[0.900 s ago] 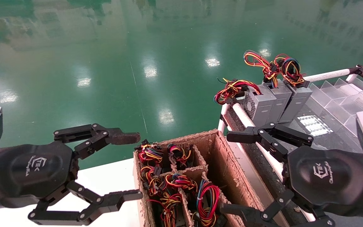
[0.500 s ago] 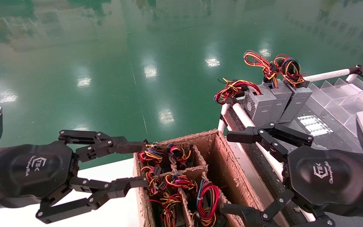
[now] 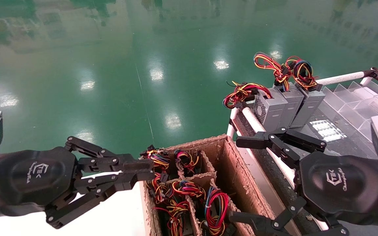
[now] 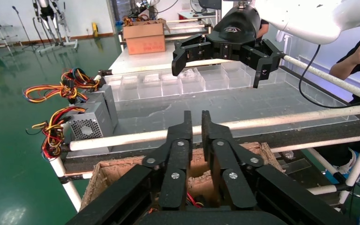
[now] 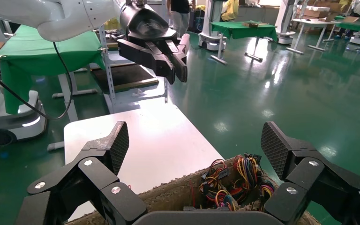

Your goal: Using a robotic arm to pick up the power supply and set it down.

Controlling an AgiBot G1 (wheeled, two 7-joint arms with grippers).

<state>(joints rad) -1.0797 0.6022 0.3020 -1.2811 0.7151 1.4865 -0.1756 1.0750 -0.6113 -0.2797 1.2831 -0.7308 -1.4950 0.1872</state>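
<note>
The cardboard box (image 3: 195, 142) stands at the edge of a white worktop (image 3: 116, 203) and is split by cardboard dividers into compartments. Several of these hold grey units topped with looped bundles of red, yellow, orange and blue wires (image 3: 182, 190), while the long compartment along the box's right wall shows only bare cardboard. The left gripper (image 3: 150, 169) hangs just outside the box's left wall near its far corner. Its jaws are drawn almost together, with only a narrow slit between them and nothing held, and its tips are level with the nearest wire bundle. Whether they touch that bundle cannot be told. The right gripper (image 3: 240, 180) hovers at the box's right side with its jaws spread wide and empty, one finger above the far right corner of the box and the other low over its near right part. The power supply (image 3: 269, 109), a grey metal case with a perforated fan grille facing the box, stands beyond the box's far right corner. It sits on a clear-topped rack (image 3: 336, 78) framed in white tubes, with its wire loop spilling over the rack's edge toward the box. Two more power supplies (image 3: 302, 105) stand pressed against it in a row on the side away from the box, their wire loops rising above them. A glossy green floor (image 3: 143, 65) lies beyond the box.
</note>
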